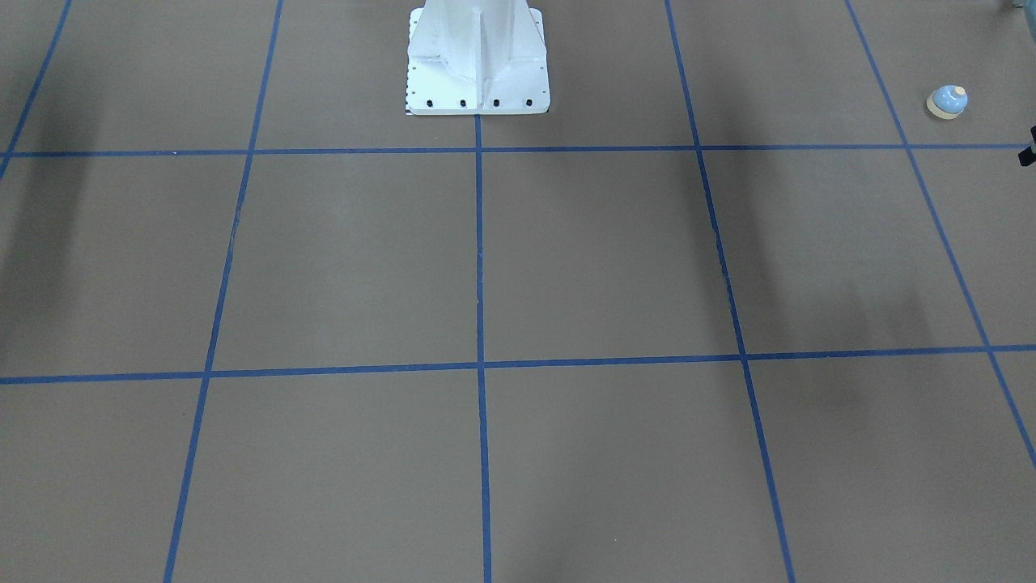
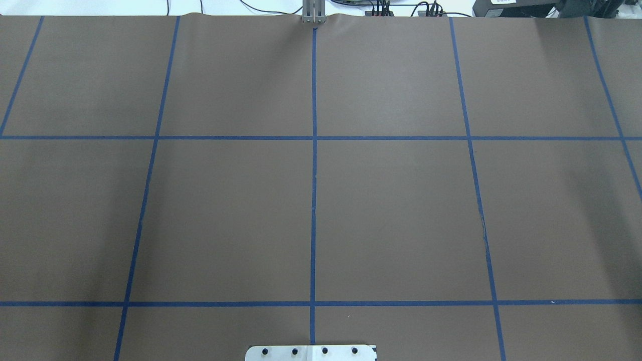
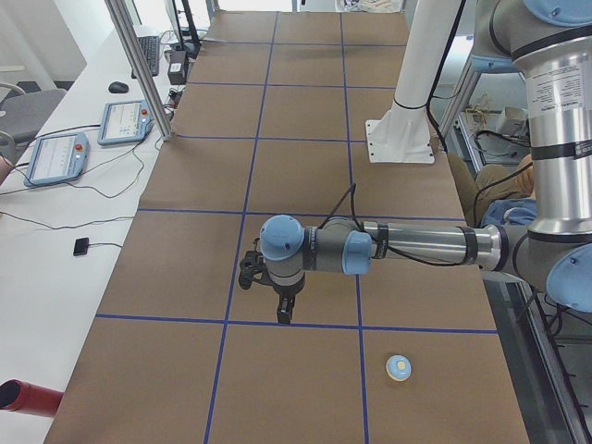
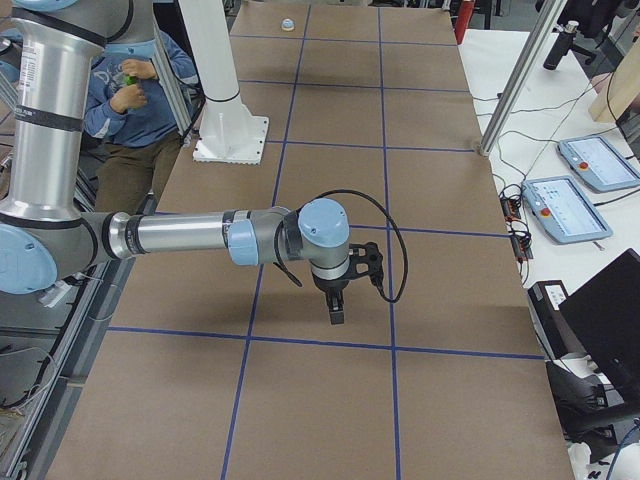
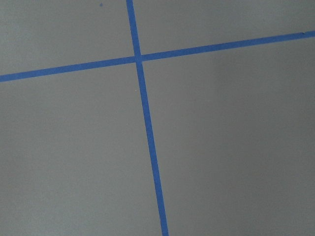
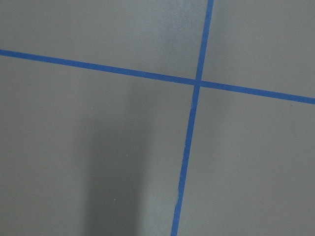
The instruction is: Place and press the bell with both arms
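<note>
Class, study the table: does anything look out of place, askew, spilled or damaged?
Nothing is spilled or broken. The small light-blue dome-shaped bell stands upright near the end of the brown table on the robot's left. One blue tape line looks slightly kinked.

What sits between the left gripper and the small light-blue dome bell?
Only bare brown table crossed by blue tape lines, left gripper to bell; exterior left view.

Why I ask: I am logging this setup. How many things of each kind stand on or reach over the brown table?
Bells: 1, the bell
Robot arms: 2, the left arm and the right arm
Pedestals: 1, the white pedestal
Total: 4
</note>
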`<state>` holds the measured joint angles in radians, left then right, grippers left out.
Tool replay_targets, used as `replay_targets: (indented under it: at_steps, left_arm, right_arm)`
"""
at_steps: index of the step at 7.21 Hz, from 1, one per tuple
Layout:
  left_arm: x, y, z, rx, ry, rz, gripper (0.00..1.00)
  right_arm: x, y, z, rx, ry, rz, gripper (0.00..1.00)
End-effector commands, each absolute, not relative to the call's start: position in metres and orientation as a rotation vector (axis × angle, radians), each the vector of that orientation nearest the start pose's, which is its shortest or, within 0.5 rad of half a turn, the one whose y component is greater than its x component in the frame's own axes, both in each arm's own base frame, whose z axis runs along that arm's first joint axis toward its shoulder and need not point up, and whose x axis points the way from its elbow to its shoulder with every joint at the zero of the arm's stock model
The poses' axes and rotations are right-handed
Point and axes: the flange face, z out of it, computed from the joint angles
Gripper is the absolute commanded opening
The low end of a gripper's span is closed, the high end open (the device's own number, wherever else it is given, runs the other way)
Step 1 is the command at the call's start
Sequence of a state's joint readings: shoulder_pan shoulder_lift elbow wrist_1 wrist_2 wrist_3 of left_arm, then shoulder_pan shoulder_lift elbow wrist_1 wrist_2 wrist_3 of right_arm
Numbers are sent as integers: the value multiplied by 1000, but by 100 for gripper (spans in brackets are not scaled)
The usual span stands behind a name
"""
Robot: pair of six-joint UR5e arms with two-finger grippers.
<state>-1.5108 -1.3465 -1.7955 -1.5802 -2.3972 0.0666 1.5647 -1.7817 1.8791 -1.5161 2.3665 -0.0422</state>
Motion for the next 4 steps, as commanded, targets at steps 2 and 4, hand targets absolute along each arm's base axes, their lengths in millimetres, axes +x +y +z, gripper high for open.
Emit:
replay_targets:
  at_steps: [2, 4]
  left_arm:
    - [-29, -343, 691, -133, 823, 69, 99]
    - [-21, -297, 718, -236, 809, 68, 99]
  right_arm:
    - [59, -410, 592, 163, -803, -109, 100]
    - [59, -412, 585, 179, -806, -118, 100]
